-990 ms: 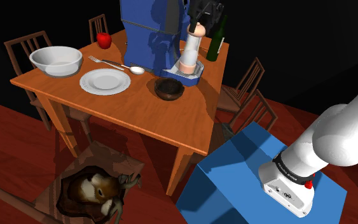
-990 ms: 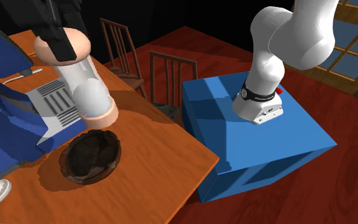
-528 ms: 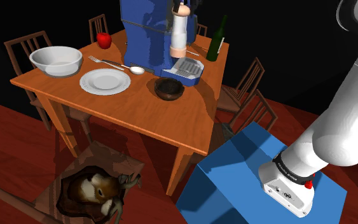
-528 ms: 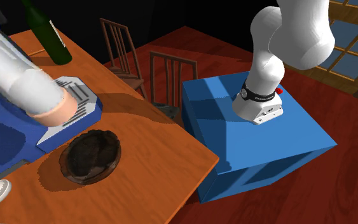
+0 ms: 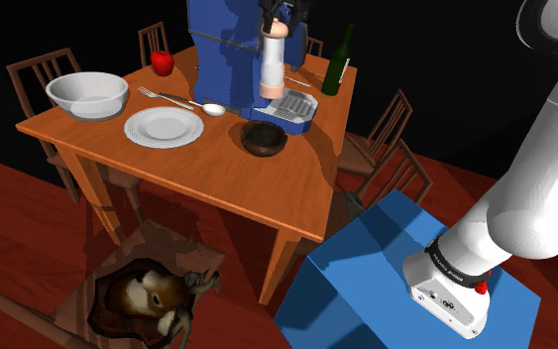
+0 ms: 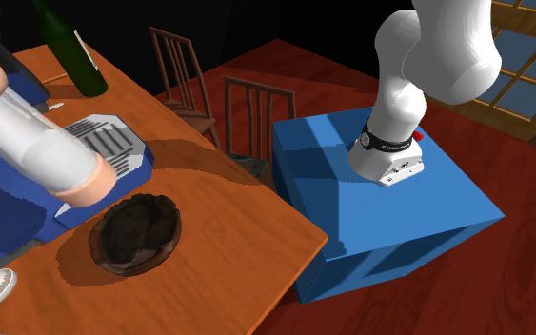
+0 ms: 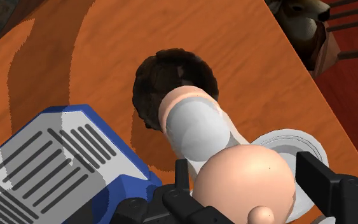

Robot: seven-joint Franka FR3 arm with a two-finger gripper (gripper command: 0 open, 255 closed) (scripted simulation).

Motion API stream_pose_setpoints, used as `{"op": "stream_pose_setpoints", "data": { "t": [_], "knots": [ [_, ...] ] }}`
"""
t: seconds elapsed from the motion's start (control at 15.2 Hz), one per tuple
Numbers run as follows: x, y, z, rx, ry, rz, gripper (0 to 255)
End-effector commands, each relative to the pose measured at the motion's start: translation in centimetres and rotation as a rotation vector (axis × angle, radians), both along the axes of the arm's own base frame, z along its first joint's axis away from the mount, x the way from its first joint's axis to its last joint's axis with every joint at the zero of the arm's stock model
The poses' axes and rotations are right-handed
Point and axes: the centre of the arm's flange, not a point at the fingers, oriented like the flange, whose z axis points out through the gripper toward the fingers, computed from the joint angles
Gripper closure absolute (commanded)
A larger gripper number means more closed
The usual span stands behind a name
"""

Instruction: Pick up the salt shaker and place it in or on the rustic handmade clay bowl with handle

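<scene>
The tool (image 7: 246, 170) is clamped on the shaker (image 7: 199, 130), its two fingers (image 7: 181, 175) pressed to either side of the pink cap (the body below is pale grey, with a pink rim at the far end). The shaker hangs in the air above the counter (image 5: 217, 174), touching nothing but the tool. In the shoulder view it stands nearly upright in front of the blue machine (image 5: 229, 50), above that machine's grey grille tray (image 5: 291, 107), with the dark bowl (image 5: 265, 139) lower and nearer the camera. In the second exterior view it is tilted, its lower end over the tray's edge and just beside the bowl. A green bottle (image 5: 338, 61) stands near the machine.
</scene>
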Motion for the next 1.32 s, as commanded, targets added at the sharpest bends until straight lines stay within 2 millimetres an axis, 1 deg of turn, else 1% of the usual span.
{"op": "stream_pose_setpoints", "data": {
  "t": [0.0, 1.19, 1.25],
  "knots": [
    [-0.1, 0.0, -1.1, 0.000, -0.001, 0.000, 255],
    [-0.1, 0.0, -10.6, 0.000, -0.001, 0.000, 255],
    [-0.1, 0.0, -10.7, 0.000, -0.001, 0.000, 255]
  ]
}}
